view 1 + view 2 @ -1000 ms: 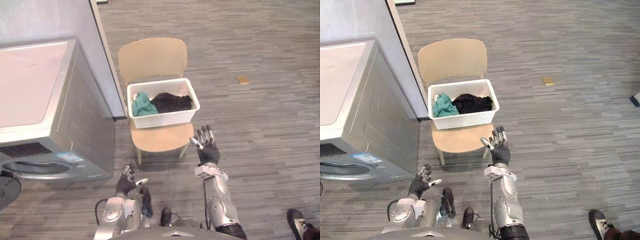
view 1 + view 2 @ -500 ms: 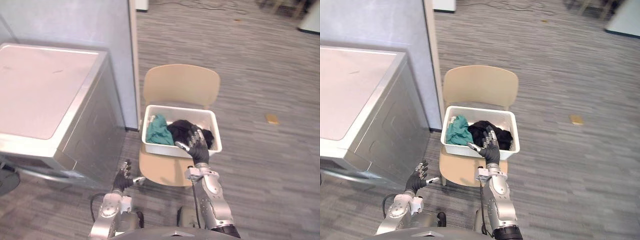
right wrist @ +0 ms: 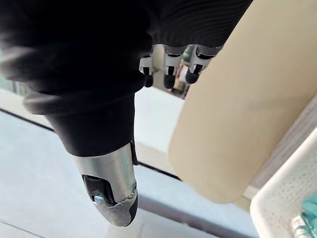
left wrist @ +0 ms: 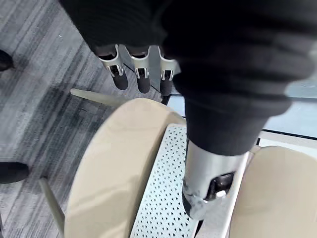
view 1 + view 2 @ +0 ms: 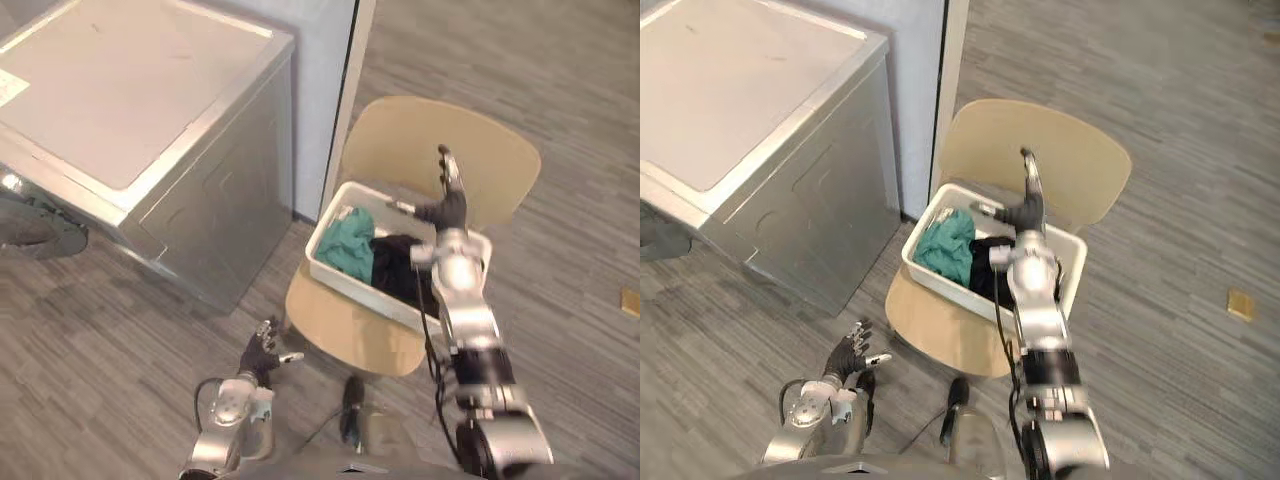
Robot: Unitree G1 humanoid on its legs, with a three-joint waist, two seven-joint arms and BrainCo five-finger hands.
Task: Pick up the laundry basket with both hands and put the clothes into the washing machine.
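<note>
Laundry basket (image 5: 350, 283): white, perforated walls, standing on the seat of a beige chair (image 5: 440, 150). It is not lifted, and neither hand touches it. Contents: a teal garment (image 5: 347, 240) at the end nearer the washing machine (image 5: 130, 90) and a black garment (image 5: 393, 265) beside it, both lying inside the walls.

Washing machine: silver-grey, to the robot's left of the chair and apart from it. A pale partition panel (image 5: 320, 90) stands between the two.

Right hand (image 5: 447, 208): raised above the far side of the basket, in front of the chair's backrest. Its fingers (image 3: 169, 69) are released and extended, thumb spread to the side, and they grasp nothing. The right wrist view shows the backrest just past the fingertips and a corner of the basket with a strip of teal cloth at the frame edge.

Left hand (image 5: 260, 355): a little above seat height, beside the front edge of the seat on the washing machine side. Its fingers (image 4: 142, 74) are likewise released and straight, empty. The left wrist view shows the seat edge and the basket wall beyond them, with a clear gap.

Other item: a small tan object (image 5: 1240, 303) on the floor, well apart from the chair, on the robot's right.
</note>
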